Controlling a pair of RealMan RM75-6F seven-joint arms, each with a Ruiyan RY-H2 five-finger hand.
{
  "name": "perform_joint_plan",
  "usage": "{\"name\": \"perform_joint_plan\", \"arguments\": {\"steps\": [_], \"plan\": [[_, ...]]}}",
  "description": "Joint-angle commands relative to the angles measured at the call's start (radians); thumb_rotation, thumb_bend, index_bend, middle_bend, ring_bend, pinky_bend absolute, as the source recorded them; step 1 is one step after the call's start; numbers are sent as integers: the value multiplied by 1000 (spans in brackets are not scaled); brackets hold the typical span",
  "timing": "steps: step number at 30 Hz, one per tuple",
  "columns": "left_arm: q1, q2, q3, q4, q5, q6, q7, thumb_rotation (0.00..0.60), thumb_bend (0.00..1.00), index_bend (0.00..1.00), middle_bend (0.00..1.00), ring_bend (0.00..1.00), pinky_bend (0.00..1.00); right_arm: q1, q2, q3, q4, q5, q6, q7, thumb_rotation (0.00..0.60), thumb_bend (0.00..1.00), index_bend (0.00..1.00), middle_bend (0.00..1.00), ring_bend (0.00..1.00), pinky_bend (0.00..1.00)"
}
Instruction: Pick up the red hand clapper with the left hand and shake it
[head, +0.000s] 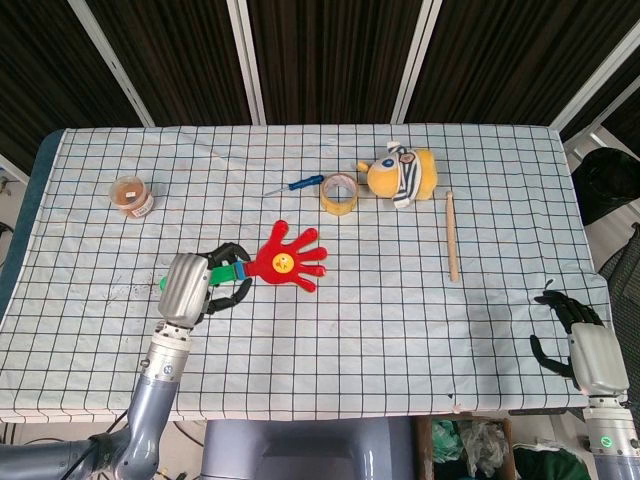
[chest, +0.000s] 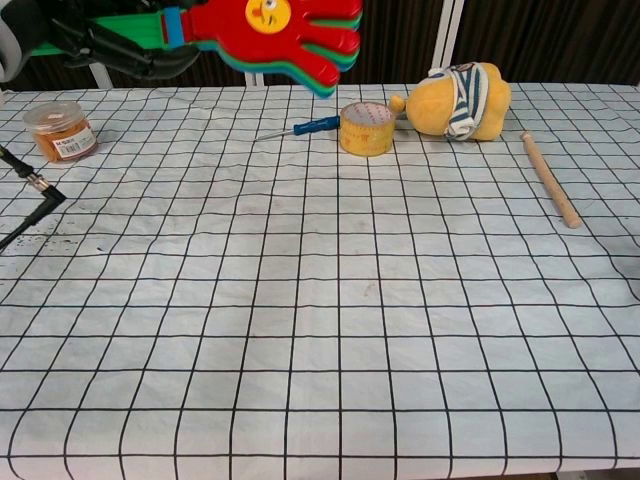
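Now the left hand (head: 190, 288) grips the red hand clapper (head: 285, 262) by its green handle, its palm fanning rightward above the desk (head: 400, 320).

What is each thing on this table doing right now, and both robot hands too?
red hand clapper: held off the table by its green handle
left hand: grips the handle
right hand: holds nothing, at the table edge
plush toy: on its side
tape roll: flat
jar: upright

Red hand clapper (head: 285, 262) with yellow smiley face, green handle, blue band; held off the table left of frame centre in head view, fingers pointing right.
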Motion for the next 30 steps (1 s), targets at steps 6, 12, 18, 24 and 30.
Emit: {"name": "perform_joint_plan", "arguments": {"steps": [6, 12, 18, 24, 30], "plan": [[-63, -10, -142, -233, -475, 117, 493, 600, 552, 718, 851, 743, 990, 0, 0, 0, 1, -2, 2, 0, 600, 363, 269, 179, 178, 200], [1, -18, -98, -178, -104, -42, -100, 600, 559, 715, 852, 743, 989, 0, -1, 0, 3, -3, 3, -3, 600, 365, 269, 178, 178, 200], [34, -38, -22, 53, 310, 12, -641, 600, 561, 709, 851, 743, 989, 0, -1, -1, 2, -3, 2, -3, 600, 368, 269, 179, 178, 200], [33, -48, 0, 135, 383, 53, -746, 600, 561, 708, 851, 743, 989, 0, -1, 0, 2, -2, 2, -1, 600, 369, 269, 178, 178, 200], [35, -48, 10, 165, 392, 63, -770, 600, 559, 712, 851, 743, 989, 0, -1, 0, 1, 0, 0, -1, 600, 369, 269, 178, 178, 200]]}}
